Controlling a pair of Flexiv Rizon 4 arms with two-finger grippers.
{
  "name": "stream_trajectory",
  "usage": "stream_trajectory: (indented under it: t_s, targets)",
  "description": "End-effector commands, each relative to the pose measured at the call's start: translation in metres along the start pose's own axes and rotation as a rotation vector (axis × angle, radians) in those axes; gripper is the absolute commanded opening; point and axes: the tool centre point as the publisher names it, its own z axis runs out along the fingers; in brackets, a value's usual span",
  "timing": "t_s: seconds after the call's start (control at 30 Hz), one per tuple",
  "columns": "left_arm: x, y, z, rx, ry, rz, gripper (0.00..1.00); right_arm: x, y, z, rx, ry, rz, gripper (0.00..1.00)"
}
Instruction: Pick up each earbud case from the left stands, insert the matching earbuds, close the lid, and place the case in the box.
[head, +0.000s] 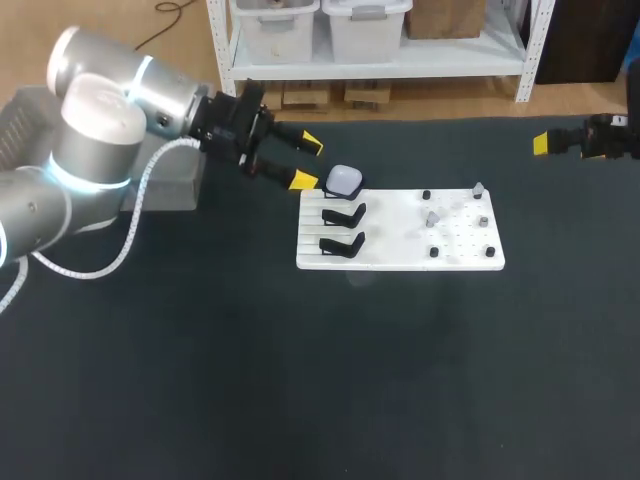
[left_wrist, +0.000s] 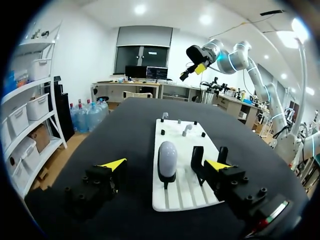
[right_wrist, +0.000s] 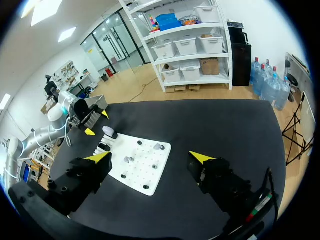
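We seem at the start — our left claw (head: 307, 162), fingers apart, hovers beside the case (head: 344, 180), not yet lifted.

A table (head: 300, 380) with a dark, matte top fills the scene, running wide from side to side. One white board (head: 400, 262) lies flat on it, a little behind the middle and slightly to the right (its long side runs across the table, and its left end is grooved). Near the table's left edge, well apart from the board, sits a grey box (head: 172, 192); whether it rests fully on the top cannot be told.
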Motion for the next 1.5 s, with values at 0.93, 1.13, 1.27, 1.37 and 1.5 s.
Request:
stream_trajectory:
  t_s: [0.93, 1.13, 1.27, 1.37, 1.5]
  targets:
    - [0.01, -0.005, 0.02, 0.052, 0.018, 0.063, 0.71, 0.0, 0.0, 0.0, 0.001, 0.0, 0.0, 1.0]
    - [0.012, -0.003, 0.025, 0.067, 0.021, 0.063, 0.69, 0.0, 0.0, 0.0, 0.001, 0.0, 0.0, 1.0]
    - [0.015, -0.001, 0.028, 0.07, 0.029, 0.058, 0.68, 0.0, 0.0, 0.0, 0.001, 0.0, 0.0, 1.0]
    - [0.016, 0.003, 0.026, 0.062, 0.031, 0.05, 0.7, 0.0, 0.0, 0.0, 0.001, 0.0, 0.0, 1.0]
    - [0.016, 0.006, 0.025, 0.055, 0.033, 0.049, 0.67, 0.0, 0.0, 0.0, 0.001, 0.0, 0.0, 1.0]
